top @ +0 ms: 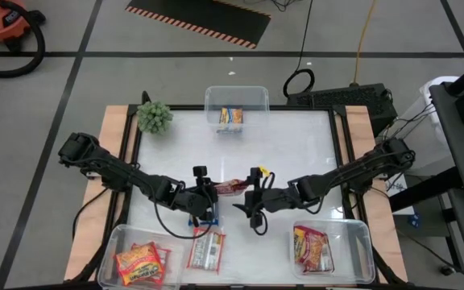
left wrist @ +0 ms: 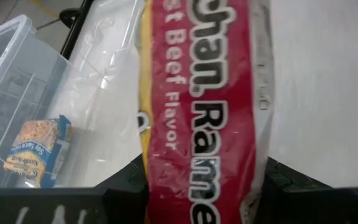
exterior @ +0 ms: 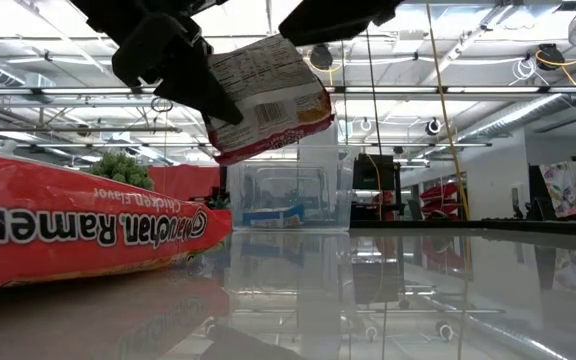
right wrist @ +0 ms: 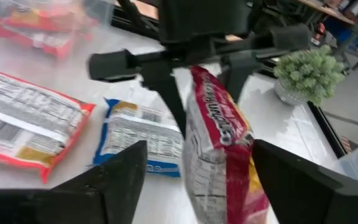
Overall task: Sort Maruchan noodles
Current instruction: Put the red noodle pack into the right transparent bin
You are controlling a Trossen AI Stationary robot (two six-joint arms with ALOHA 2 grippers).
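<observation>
White tabletop (top: 296,153) overhead; left gripper (top: 213,192) clamping red packet (top: 234,187), right gripper (top: 256,201) gaping, "Beef Flavor" wrist-view only.

Seen from above, the desk (top: 296,145) lies open from twelve to three o'clock of its centre, a wide bare stretch between the far tub (top: 237,105) and the right arm. At the centre the left pincer (top: 213,190) holds a red packet (top: 234,187) aloft, with the gaping right pincer (top: 254,196) just beside it, blocking passage there. Toward six and seven o'clock, a blue packet (top: 202,217), a red-and-white packet (top: 206,250) and the near-left tub (top: 115,242) crowd the desk; the plant (top: 155,117) stands at eleven.
</observation>
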